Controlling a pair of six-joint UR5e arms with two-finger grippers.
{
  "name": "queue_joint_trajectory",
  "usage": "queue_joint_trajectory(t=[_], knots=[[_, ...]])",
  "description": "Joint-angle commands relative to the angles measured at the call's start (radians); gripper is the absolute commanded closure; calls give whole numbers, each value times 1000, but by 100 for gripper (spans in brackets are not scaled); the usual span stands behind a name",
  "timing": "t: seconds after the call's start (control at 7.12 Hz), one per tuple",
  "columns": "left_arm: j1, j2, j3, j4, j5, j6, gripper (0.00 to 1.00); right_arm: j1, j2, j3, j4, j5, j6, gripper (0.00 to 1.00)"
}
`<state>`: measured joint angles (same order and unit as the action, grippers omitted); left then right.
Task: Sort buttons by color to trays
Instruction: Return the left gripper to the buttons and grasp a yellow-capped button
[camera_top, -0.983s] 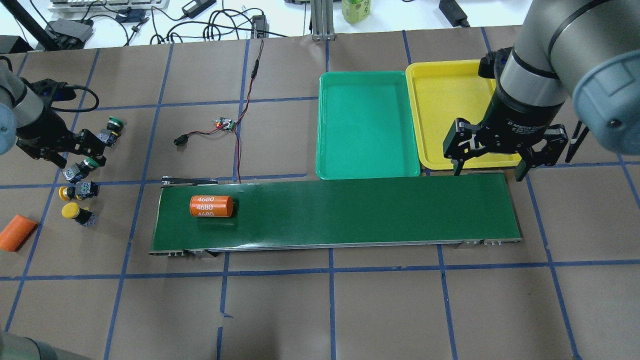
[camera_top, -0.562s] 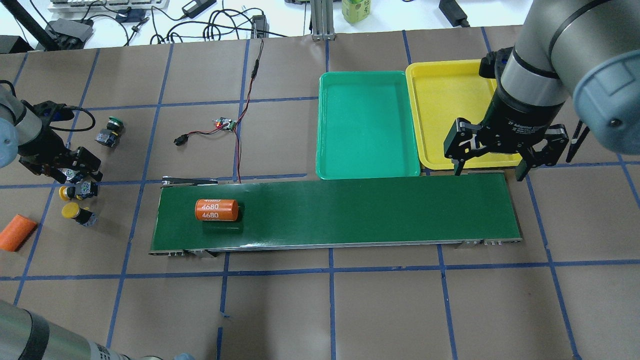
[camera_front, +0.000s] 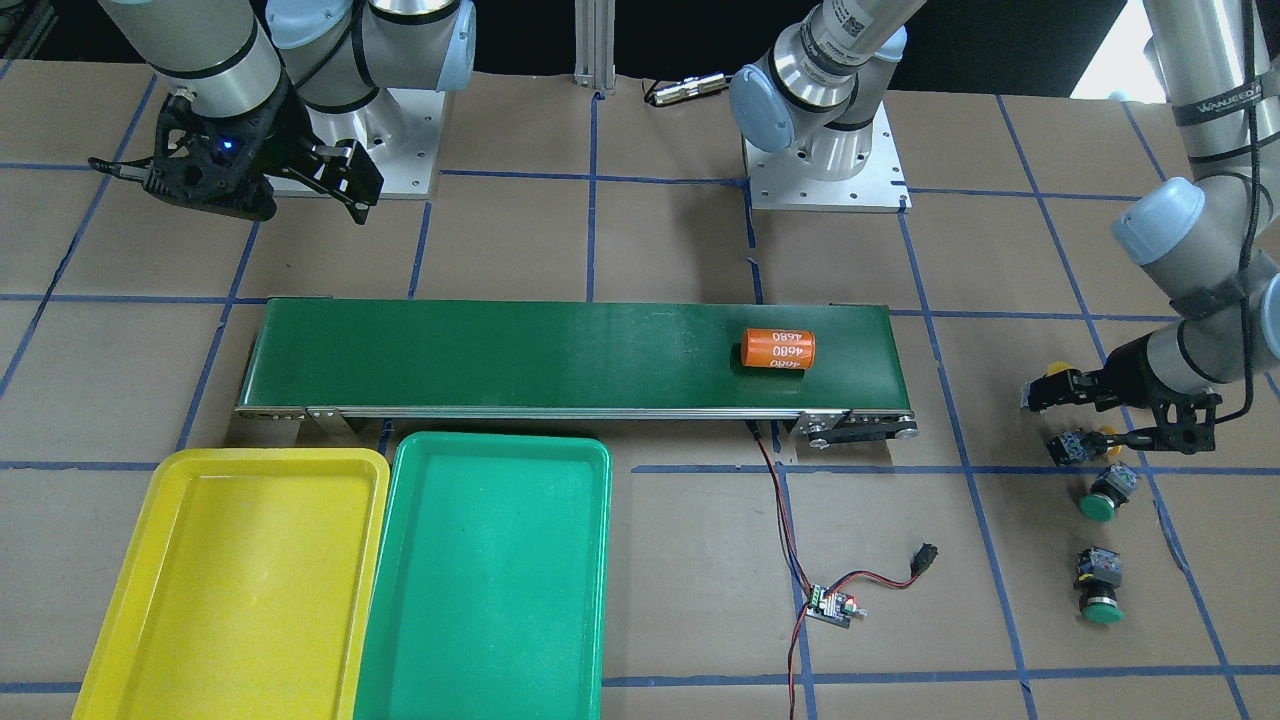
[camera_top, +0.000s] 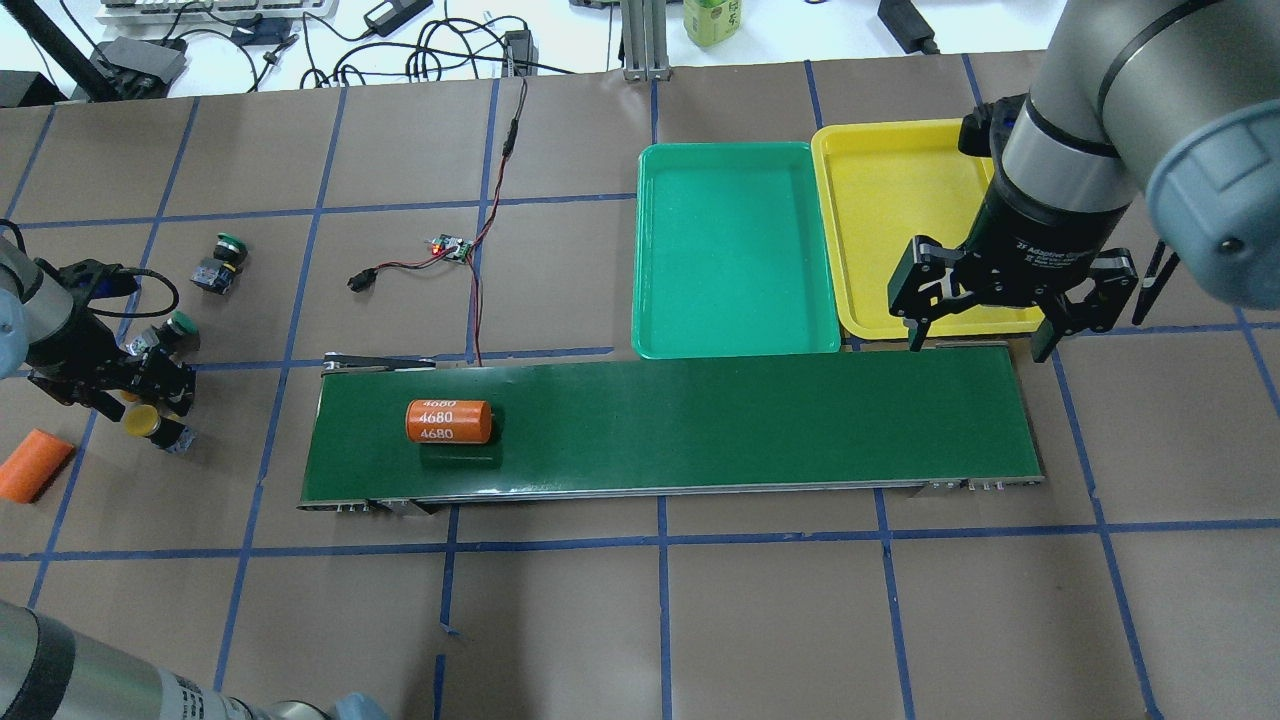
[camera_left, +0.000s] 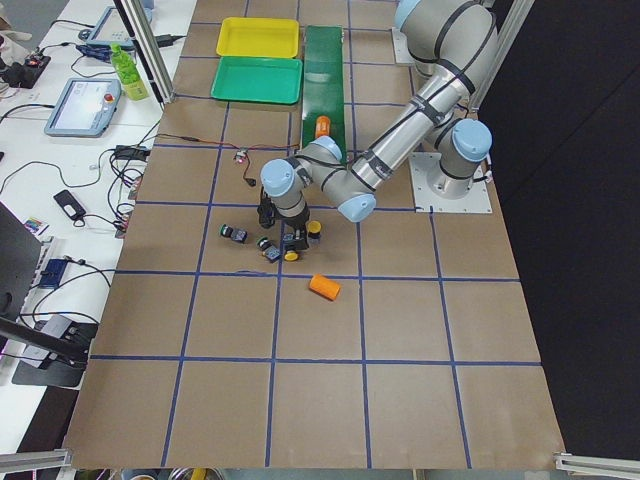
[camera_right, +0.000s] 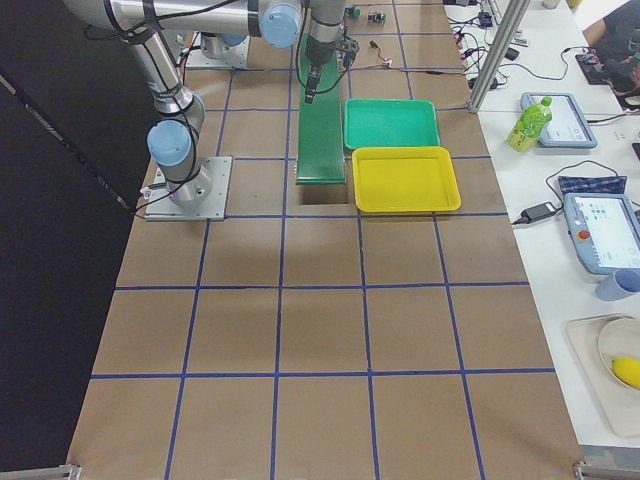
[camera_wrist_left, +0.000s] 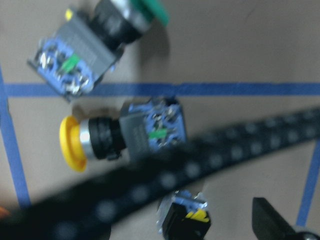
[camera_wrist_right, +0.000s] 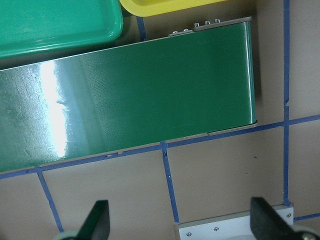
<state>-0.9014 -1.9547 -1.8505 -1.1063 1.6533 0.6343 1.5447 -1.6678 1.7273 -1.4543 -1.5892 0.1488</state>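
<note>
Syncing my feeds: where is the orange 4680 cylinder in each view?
Front-facing: 4680 cylinder on conveyor belt, right part.
Overhead: cylinder, belt's left part.
Exterior left: cylinder, belt's near part.
Exterior right: not visible.
Left wrist: absent.
Right wrist: absent.
Shared landmark: conveyor belt.

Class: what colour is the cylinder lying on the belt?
The cylinder is orange with white "4680" lettering, clearest in the overhead view.

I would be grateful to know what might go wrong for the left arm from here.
The left claw sits low among closely packed parts, so closing may nudge the neighbouring yellow button or green button rather than grip cleanly. A dark cable crosses the left wrist view, blurred, partly hiding another button, which could spoil aiming.
</note>
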Motion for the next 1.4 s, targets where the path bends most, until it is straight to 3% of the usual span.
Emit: queue_joint_trajectory(t=[0.0,0.14,0.56,0.84,1.26], knots=[[4,8,-16,0,-1,7,39,2,0,0,0,0,0,0],[4,11,-27,0,2,16,55,0,0,0,0,0,0,0],[-13,72,-26,-61,2,51,83,2,0,2,0,0,0,0],[-57,155,-9,-148,-9,33,85,2,-1,2,-1,0,0,0],[-374,287,-24,-168,-39,-308,85,2,-9,-6,-3,2,5,0]])
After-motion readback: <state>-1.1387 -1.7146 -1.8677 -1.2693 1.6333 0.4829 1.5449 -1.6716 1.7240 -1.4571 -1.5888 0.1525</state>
